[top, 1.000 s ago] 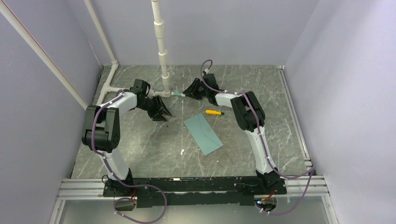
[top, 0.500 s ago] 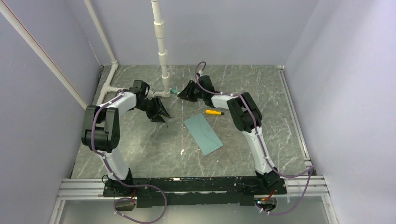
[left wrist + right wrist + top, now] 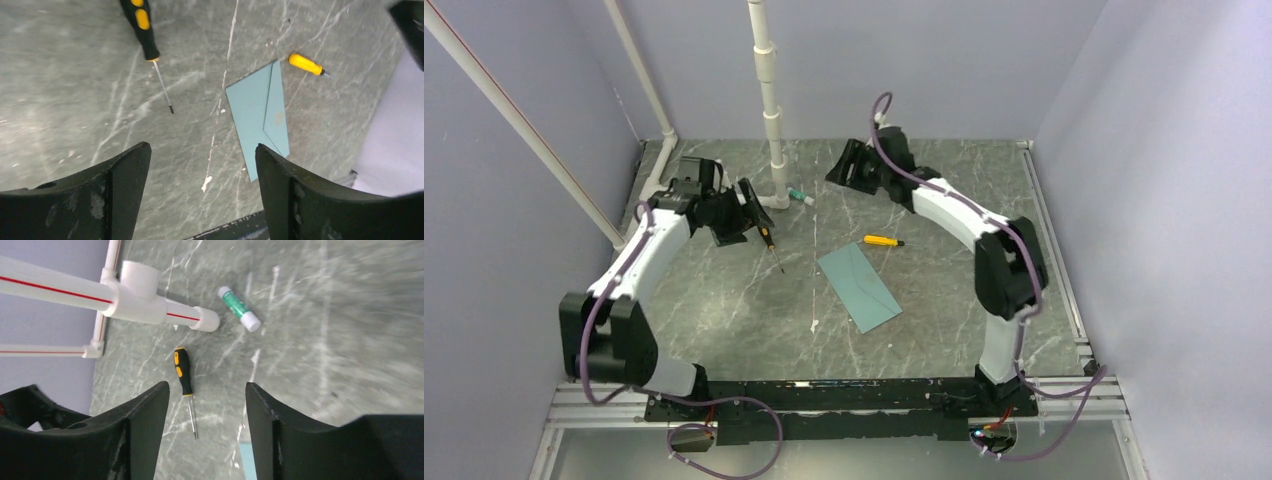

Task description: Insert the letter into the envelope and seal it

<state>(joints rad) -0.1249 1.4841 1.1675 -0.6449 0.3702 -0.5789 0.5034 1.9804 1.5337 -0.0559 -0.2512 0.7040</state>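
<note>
**Item 1. The envelope** (image 3: 859,287): flat teal blue-grey paper, lying on the bench (image 3: 724,310) just right of centre in the overhead view, long axis running from upper left to lower right. In the left wrist view the envelope (image 3: 260,117) sits right of centre with the tapering flap creases on its upper face. Whether the flap is stuck down cannot be told. Nothing touches it.

**Item 2. Left gripper** (image 3: 742,205): in the upper left of the overhead view, near the pipe base. In its own camera the left gripper (image 3: 200,190) has its jaws spread wide, with nothing held between them.

**Item 3. Right gripper** (image 3: 839,170): upper centre of the overhead view, well apart from the envelope. In its own camera the right gripper (image 3: 205,435) has its jaws spread wide and holds nothing.

**Item 4. Black-and-yellow screwdriver** (image 3: 769,240): lying on the bench left of the envelope, just below the left gripper, tip toward the bottom of the frame. It also shows in both wrist views (image 3: 145,35) (image 3: 184,372).

**Item 5. Small yellow-handled tool** (image 3: 882,241): lying just above the envelope's upper end and apart from it (image 3: 306,64).

**Item 6. Green-and-white glue stick** (image 3: 800,196): lying near the open end of the pipe stub (image 3: 239,308).

**Item 7. White pipe frame** (image 3: 769,100): upright at the upper centre of the overhead view, with a tee joint and stub at its foot (image 3: 135,297).
</note>
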